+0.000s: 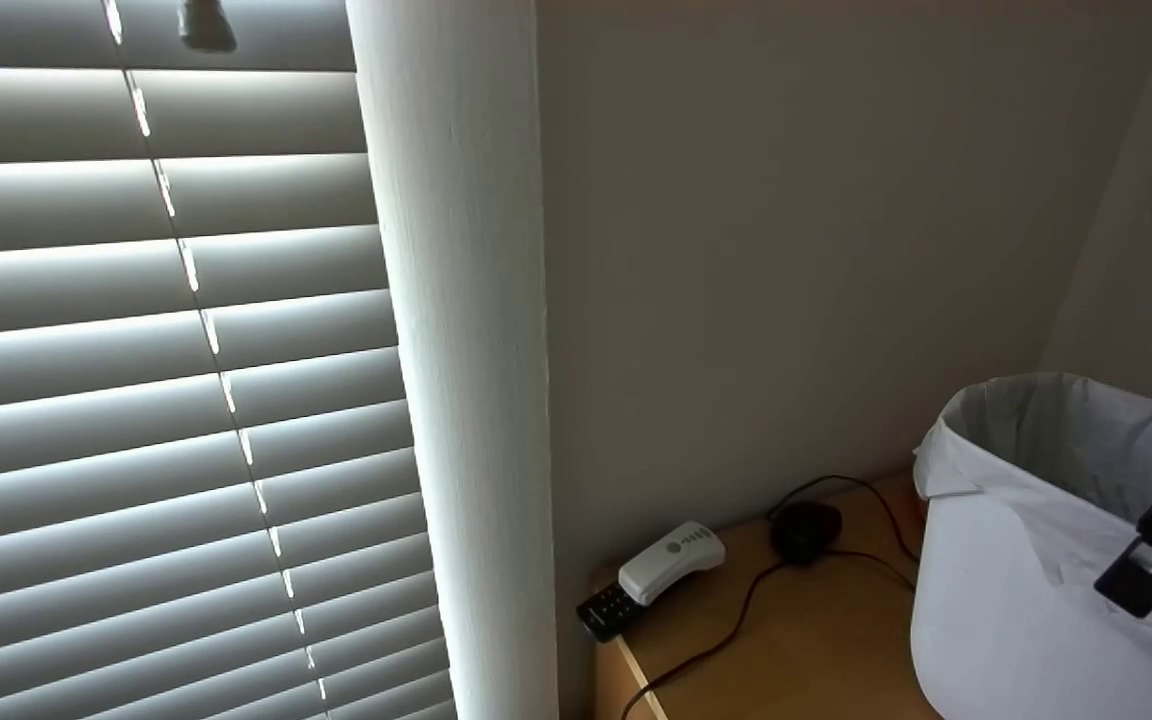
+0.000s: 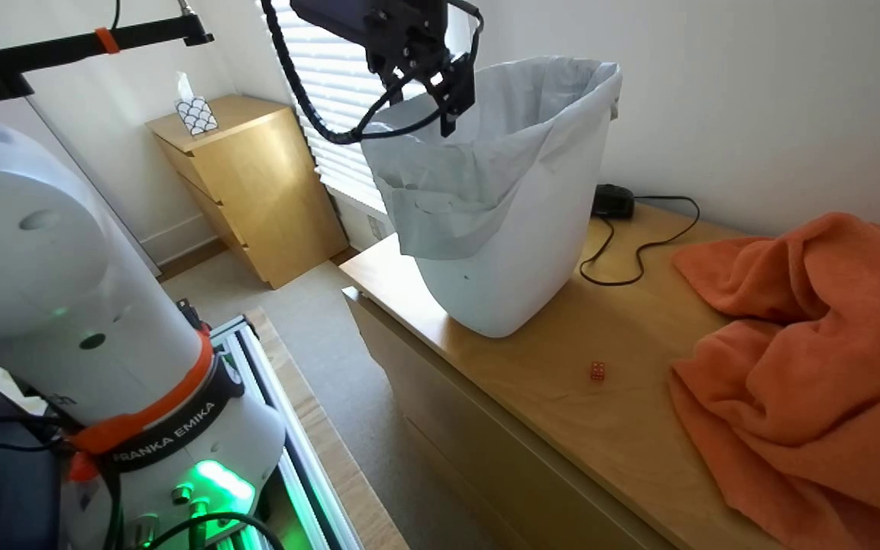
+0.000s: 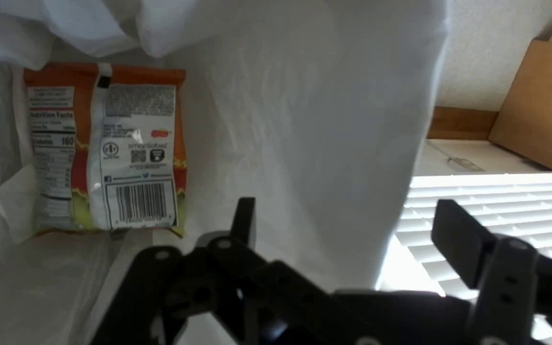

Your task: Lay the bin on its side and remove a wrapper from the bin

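If the bin (image 2: 501,283) is to be tipped by its rim (image 3: 412,139), the gripper (image 3: 345,211) is sensibly placed: set apparently astride that rim, jaws spread wide, nothing grasped; contact can't be told. Inside, the wrapper (image 3: 137,143) is seen on the liner (image 3: 276,120), back label showing, likely too deep for easy reach, hence the tipping. The bin is stood upright on the dresser (image 2: 623,428), so laying it down isn't done. Farther off, by the wall (image 2: 715,99), a black box (image 2: 613,202) is set apart.
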Controlling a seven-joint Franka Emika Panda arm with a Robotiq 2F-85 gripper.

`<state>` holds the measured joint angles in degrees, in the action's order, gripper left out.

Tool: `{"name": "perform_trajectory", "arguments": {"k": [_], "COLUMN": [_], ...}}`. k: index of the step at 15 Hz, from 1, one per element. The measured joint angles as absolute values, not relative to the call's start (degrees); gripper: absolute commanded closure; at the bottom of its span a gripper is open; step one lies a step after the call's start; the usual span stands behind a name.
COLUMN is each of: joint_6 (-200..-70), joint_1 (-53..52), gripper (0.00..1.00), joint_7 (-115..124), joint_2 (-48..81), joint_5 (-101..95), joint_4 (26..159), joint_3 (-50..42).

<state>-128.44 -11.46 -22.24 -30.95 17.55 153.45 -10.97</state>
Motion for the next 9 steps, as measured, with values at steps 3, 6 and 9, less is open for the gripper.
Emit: {"name": "perform_trajectory", "arguments": {"k": [3, 6, 9], "joint_6": [-127.82, -127.66, -127.41], "joint_1": [-11.10, -10.33, -9.20], "gripper": [0.63, 0.85, 1.00], "joint_7": [-24.39, -25.60, -27.47], "joint_2": [-28.59, -27.51, -27.40], "joint_5": [18.38, 18.83, 19.33], "joint_4": [153.43, 153.20, 153.12], "joint_3": [-11.39, -11.53, -12.28]}}
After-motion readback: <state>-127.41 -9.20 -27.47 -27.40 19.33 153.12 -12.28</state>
